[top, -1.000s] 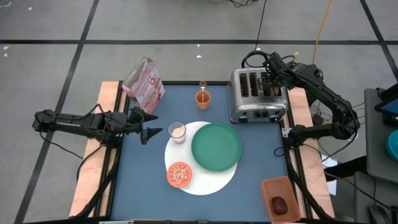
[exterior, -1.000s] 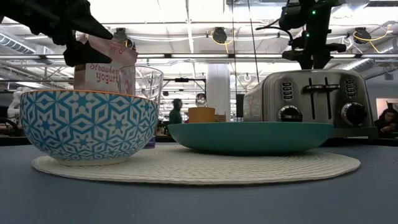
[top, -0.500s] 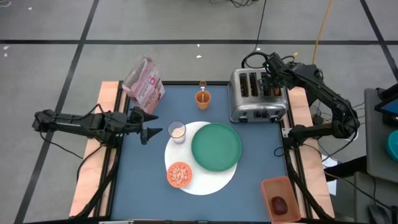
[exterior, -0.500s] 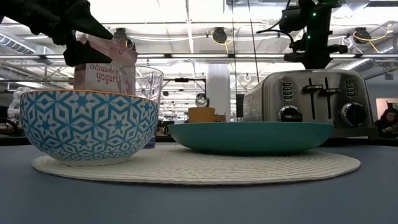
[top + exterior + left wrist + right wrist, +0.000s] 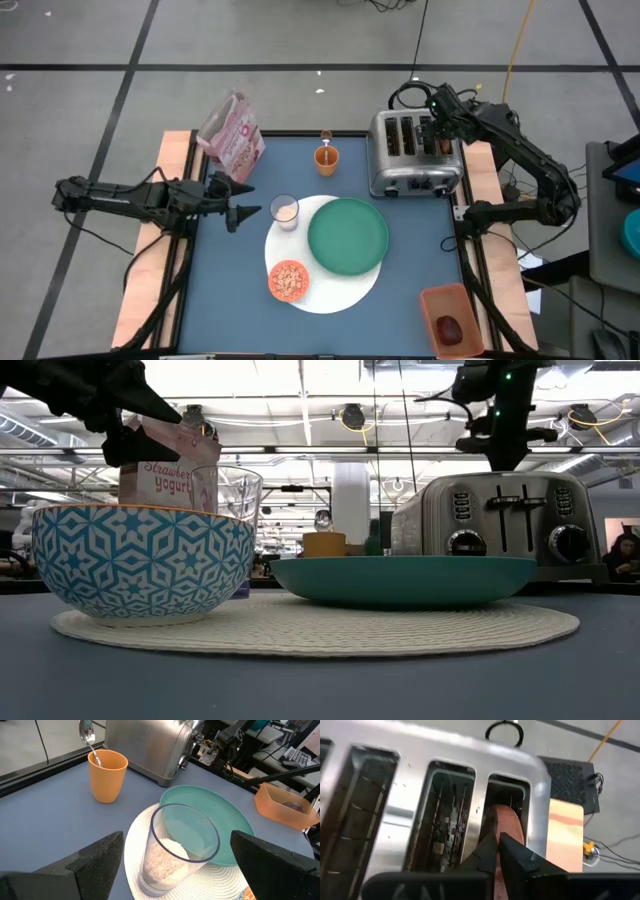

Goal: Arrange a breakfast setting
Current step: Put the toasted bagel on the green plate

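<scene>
My right end effector (image 5: 497, 851) stands over the silver toaster (image 5: 412, 152) at the far right of the surface, its fingers closed together at the top edge of the bagel (image 5: 507, 827) standing upright in an outer slot. I judge this move is for lifting the bagel out and carrying it to the green plate (image 5: 347, 235), which lies bare on the round white mat (image 5: 330, 295).

My left end effector (image 5: 175, 862) waits released above and to one side of the small milk glass (image 5: 175, 847), not touching it. The orange cup (image 5: 326, 157) holds the silver spoon (image 5: 88, 737); the cereal bowl (image 5: 288, 280) sits on the mat's near edge.

Most of the bagel is hidden in the slot, so its depth and any snagging cannot be assessed. The dark red food (image 5: 451, 328) sits in an orange tray, its kind unclear.
</scene>
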### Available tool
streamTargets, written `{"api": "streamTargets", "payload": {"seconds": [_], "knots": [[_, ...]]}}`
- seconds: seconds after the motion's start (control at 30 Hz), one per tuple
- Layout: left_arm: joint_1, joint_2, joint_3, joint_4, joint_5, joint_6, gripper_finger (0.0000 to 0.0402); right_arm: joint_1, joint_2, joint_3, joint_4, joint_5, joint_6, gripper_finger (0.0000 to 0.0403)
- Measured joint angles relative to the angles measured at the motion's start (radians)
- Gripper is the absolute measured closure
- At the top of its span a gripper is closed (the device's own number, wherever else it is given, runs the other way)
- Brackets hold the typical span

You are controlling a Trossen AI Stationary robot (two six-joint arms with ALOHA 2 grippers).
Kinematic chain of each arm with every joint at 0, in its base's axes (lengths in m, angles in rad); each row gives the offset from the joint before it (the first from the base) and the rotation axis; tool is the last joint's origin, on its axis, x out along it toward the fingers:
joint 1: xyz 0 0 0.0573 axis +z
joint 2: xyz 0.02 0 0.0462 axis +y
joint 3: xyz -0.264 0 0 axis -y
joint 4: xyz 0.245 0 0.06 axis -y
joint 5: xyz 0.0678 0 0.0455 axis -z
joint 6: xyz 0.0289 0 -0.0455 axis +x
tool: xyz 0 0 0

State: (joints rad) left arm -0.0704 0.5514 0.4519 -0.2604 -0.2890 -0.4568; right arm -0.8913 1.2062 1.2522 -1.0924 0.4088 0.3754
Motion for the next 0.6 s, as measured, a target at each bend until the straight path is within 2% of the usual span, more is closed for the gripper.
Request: {"api": "streamTargets", "payload": {"seconds": [0.4,0.6], "knots": [[0.0,0.0,0.0,0.0,0.0,0.0,0.0032,0.055,-0.183,0.002,-0.044,-0.051,-0.017,0.0401],[0.0,0.0,0.0,0.0,0.0,0.0,0.0032,0.065,-0.255,0.002,-0.059,-0.045,0.048,0.0399]]}}
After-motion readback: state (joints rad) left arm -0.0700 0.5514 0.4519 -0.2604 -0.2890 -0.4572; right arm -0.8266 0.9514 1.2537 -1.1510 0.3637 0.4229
